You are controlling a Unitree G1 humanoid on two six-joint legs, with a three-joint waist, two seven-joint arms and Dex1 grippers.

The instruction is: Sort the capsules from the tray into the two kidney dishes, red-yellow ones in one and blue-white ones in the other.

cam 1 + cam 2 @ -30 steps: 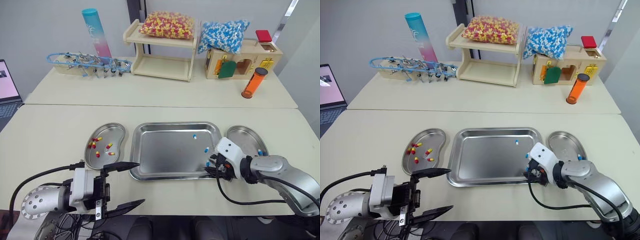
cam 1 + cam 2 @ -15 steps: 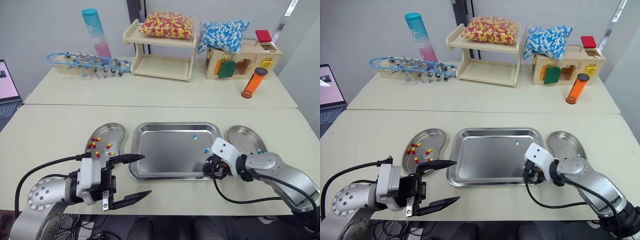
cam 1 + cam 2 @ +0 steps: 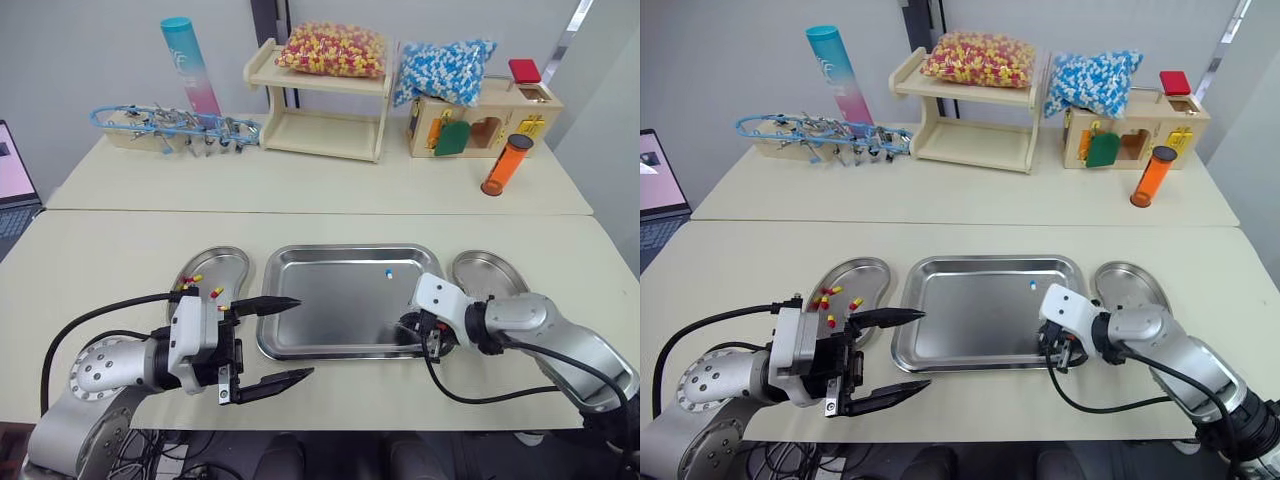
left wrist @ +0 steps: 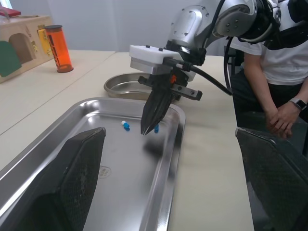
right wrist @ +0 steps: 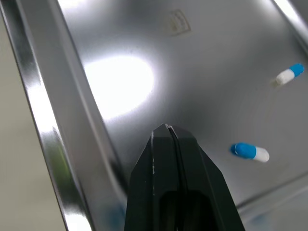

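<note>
The steel tray point(image 3: 345, 250) lies mid-table with a blue-white capsule point(image 3: 389, 273) near its far right. My right gripper point(image 3: 406, 333) is shut, tips down in the tray's front right corner; nothing shows between its fingertips point(image 5: 166, 129). Two blue-white capsules point(image 5: 249, 151) point(image 5: 288, 74) lie on the tray floor close beside it. The left kidney dish point(image 3: 228, 262) holds several red-yellow capsules point(image 3: 190, 283). The right kidney dish point(image 3: 490, 272) sits beyond my right arm. My left gripper point(image 3: 305, 337) hangs open over the tray's front left edge, holding nothing.
At the back stand a wooden shelf with a bag of red-yellow capsules point(image 3: 335, 50), a bag of blue-white capsules point(image 3: 445, 70) on a wooden box, an orange bottle point(image 3: 503, 165), a teal-pink tube point(image 3: 190, 65) and an instrument rack point(image 3: 175, 128). A person point(image 4: 279, 82) sits beyond the table's right end.
My right gripper's fingers have closed and it has slid a little left along the tray's front right corner. My left gripper, still open, has moved forward to the tray's front left edge.
</note>
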